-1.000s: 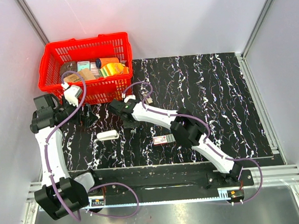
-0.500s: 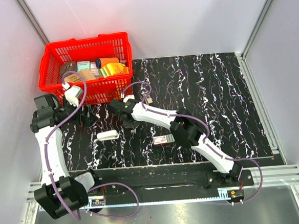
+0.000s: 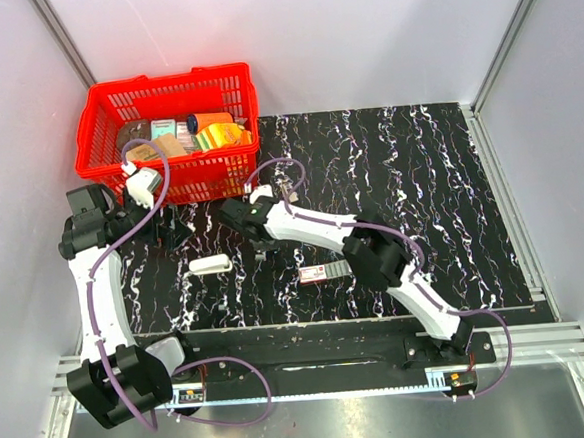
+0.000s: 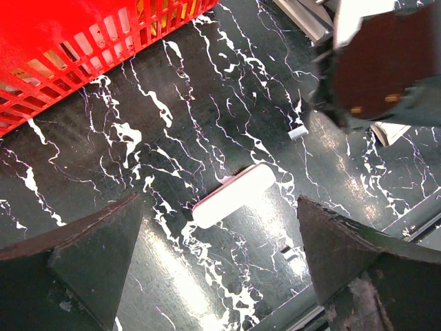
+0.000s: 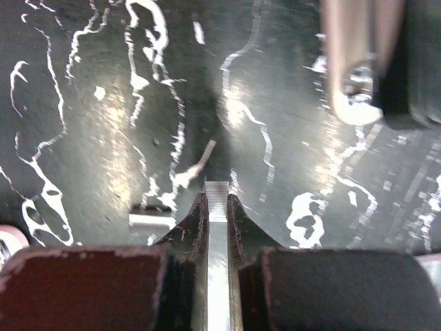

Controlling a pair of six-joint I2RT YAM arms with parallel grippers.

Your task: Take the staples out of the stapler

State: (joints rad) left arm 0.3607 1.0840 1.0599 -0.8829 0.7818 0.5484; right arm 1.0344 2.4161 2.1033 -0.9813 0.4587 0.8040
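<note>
My right gripper (image 5: 216, 200) is shut on a thin silvery strip of staples (image 5: 216, 187), whose end sticks out just past the fingertips, low over the black marbled mat. The stapler (image 5: 365, 62), silvery metal with a black part, lies blurred at the top right of the right wrist view; I cannot pick it out in the top view. In the top view the right gripper (image 3: 235, 215) is left of the mat's middle. My left gripper (image 4: 219, 205) is open and empty, above the mat, with a white oblong piece (image 4: 234, 196) lying ahead between its fingers.
A red basket (image 3: 101, 142) with several packets stands at the back left. A small red-and-white box (image 3: 316, 272) lies by the right arm. The white oblong piece (image 3: 211, 265) lies near the front left. Small loose silvery bits (image 5: 150, 219) lie on the mat.
My right gripper and forearm have shifted a little to the right and nearer, away from the basket. The left arm has not moved.
</note>
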